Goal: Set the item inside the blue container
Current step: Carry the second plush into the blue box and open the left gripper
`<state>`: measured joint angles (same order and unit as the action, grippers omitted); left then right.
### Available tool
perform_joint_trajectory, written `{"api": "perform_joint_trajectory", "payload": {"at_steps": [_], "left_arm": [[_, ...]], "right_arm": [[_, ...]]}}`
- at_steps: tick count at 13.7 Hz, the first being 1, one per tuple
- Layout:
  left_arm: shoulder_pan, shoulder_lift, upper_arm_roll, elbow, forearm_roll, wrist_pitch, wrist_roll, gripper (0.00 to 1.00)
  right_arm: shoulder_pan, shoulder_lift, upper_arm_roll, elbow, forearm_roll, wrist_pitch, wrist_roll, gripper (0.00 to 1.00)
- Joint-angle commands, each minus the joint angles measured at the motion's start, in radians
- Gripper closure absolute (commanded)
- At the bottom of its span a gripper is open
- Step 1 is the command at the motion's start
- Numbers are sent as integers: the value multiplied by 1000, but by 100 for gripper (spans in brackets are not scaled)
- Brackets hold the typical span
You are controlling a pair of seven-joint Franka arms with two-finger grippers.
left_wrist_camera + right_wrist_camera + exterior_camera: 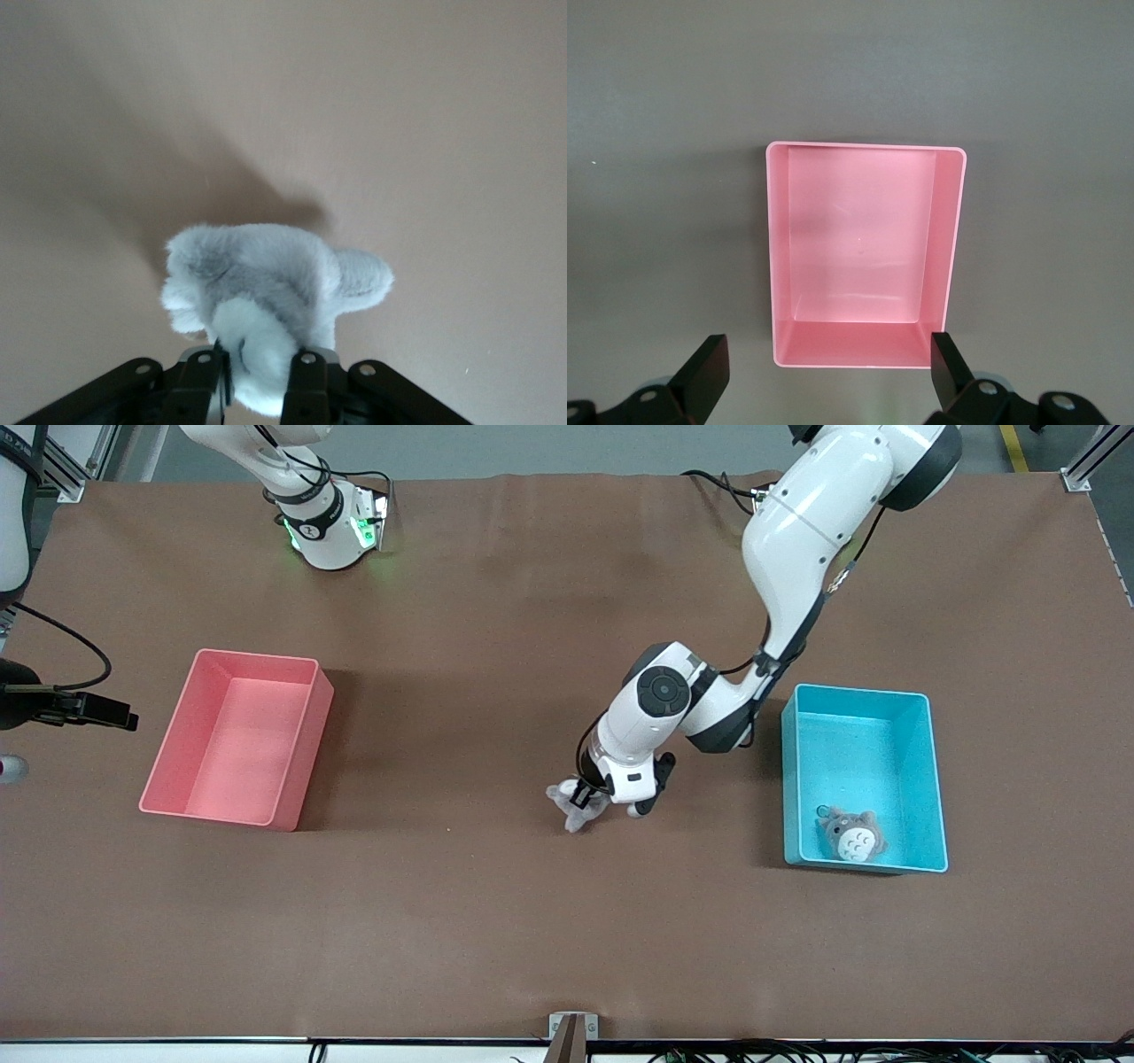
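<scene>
Our left arm reaches down from its base and bends at the elbow, its left tool (586, 795) low over the tabletop (496, 921) with fingers (306, 381) clamped on a grey plush toy (266, 301). Our right arm waits, its right tool (828, 376) spread wide, high up.

Bins: two; one blue container (921, 717), one pink bin (190, 726); same shape, well apart on table (496, 921); pink one holds nothing I can see.
Plush toys: two; one grey plush (852, 835) with pale belly inside blue container; one grey-white plush (571, 804) pinched in my left gripper (585, 793).
Grippers, mine: two; right gripper (828, 372) spread wide above pink bin.
Arms: two.
</scene>
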<state>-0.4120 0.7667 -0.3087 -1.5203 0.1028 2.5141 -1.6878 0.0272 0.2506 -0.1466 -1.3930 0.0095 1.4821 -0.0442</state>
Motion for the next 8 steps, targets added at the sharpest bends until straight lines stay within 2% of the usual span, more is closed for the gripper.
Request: {"api": "perform_joint_trajectory", "payload": {"at_steps": [1,8], "left_arm": [[71,-153,2,-35,37,-174,109,100],[287,-302,-4,-46,35,-602,682,100]], "right_arm": [[-12,-10,22,2,-8,-16,0,0],[-15,-74,18,-20,-6,-88,1,0]]}}
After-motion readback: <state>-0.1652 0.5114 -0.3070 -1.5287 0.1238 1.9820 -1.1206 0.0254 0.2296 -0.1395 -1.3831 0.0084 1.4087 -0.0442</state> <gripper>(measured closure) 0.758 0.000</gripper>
